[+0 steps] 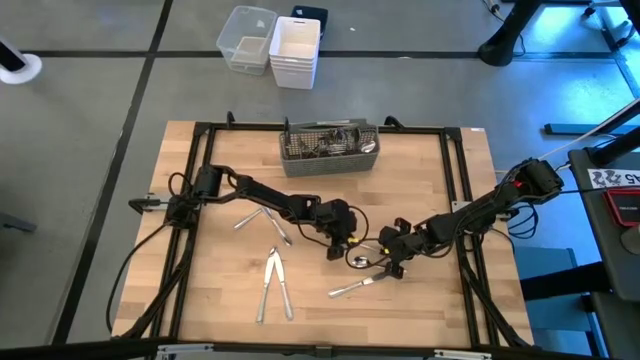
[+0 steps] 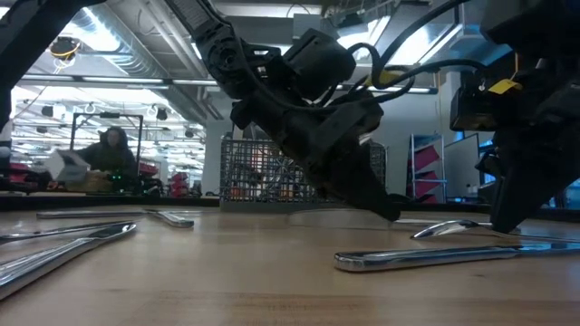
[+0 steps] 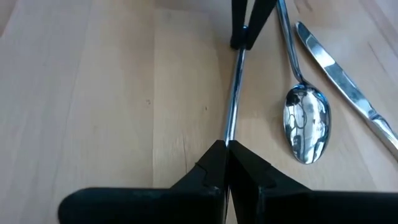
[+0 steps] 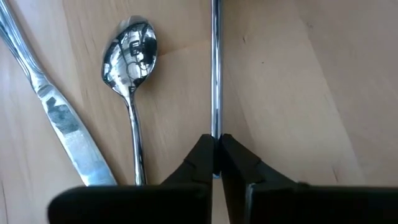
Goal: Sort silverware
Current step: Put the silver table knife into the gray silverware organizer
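A slim silver piece of silverware (image 3: 233, 93), seen edge-on so its kind does not show, spans between both grippers near the table's middle (image 1: 368, 245). My left gripper (image 3: 227, 148) is shut on one end. My right gripper (image 4: 216, 142) is shut on the other end and shows far off in the left wrist view (image 3: 245, 34). Beside the held piece, a spoon (image 3: 305, 124) and a table knife (image 3: 348, 87) lie flat on the wood. More silverware lies to the left (image 1: 270, 285), (image 1: 258, 218). The grey mesh caddy (image 1: 330, 148) holds several pieces. My left gripper pinches the thin piece between its two fingertips (image 3: 211, 163), at the end nearest it (image 3: 228, 137). The fingers lie along its length, slanting down from the table's left. My right gripper pinches the opposite end (image 4: 216, 127) between its fingertips (image 4: 200, 152), in line with the piece, slanting down from the table's right.
The caddy stands at the table's far edge (image 2: 272, 172). A black frame (image 1: 200, 150) runs round the tabletop. White bins (image 1: 272, 45) sit on the floor beyond the table. Bare wood lies along the near edge. A person (image 2: 109, 154) shows far off in the room.
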Robot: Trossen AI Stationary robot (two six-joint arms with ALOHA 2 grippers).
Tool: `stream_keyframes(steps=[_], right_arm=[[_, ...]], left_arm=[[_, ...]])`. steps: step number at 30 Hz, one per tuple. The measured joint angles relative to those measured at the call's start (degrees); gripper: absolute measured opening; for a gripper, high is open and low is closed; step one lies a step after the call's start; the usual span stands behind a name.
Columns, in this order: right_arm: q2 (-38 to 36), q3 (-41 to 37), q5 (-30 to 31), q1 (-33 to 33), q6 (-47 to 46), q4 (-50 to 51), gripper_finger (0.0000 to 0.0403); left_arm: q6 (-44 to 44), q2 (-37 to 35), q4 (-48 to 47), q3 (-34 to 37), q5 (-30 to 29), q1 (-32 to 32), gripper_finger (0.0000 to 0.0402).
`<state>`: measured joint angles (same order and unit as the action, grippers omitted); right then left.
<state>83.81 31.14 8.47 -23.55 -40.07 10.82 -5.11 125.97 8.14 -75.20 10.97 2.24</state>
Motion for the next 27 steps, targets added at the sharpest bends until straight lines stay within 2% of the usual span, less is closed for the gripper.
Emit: stream_keyframes(steps=[7, 12, 17, 21, 27], right_arm=[[0.04, -0.02, -0.29, -0.02, -0.05, -0.11, 0.0014], [0.11, -0.02, -0.26, 0.0, -0.28, -0.48, 0.0014], [0.13, -0.02, -0.33, 0.0, -0.17, -0.6, 0.0014], [0.13, -0.02, -0.39, 0.0, -0.15, -0.55, 0.0015], [0.13, -0.02, -0.46, -0.02, -0.15, -0.55, 0.0017]], left_arm=[[2.26, -0.02, -0.18, -0.02, -0.63, 0.22, 0.0009], [-0.36, 0.28, -0.23, -0.01, -9.41, 1.19, 0.0059], [1.46, 0.25, 0.17, -0.04, -10.2, 1.79, 0.0093], [4.13, 0.24, -0.54, -0.05, -10.37, 2.36, 0.0092], [5.52, 0.03, -3.65, -0.3, -10.35, 2.42, 0.0066]])
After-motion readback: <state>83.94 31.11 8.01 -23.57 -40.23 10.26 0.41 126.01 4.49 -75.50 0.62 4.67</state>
